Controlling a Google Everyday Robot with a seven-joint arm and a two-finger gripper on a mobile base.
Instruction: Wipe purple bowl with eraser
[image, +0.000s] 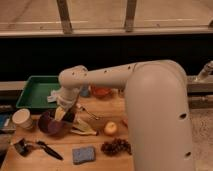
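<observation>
So the hand (64, 116) is down over the purple bowl (50, 125), which sits toward the left end of the bench (107, 111), roughly midway between front and back edge. The hand is clamped shut, and the small dark block at its tip looks like the eraser (69, 117), right at the bowl's right rim; can't tell if it's actually touching the inside. A cream cup (22, 119) is just left of the bowl and a banana (83, 131) just right of it. A green tray (36, 91) sits at the back left corner. Along the front edge there's a black-handled brush (46, 149), a blue-grey sponge (83, 154) and some grapes (116, 146).
</observation>
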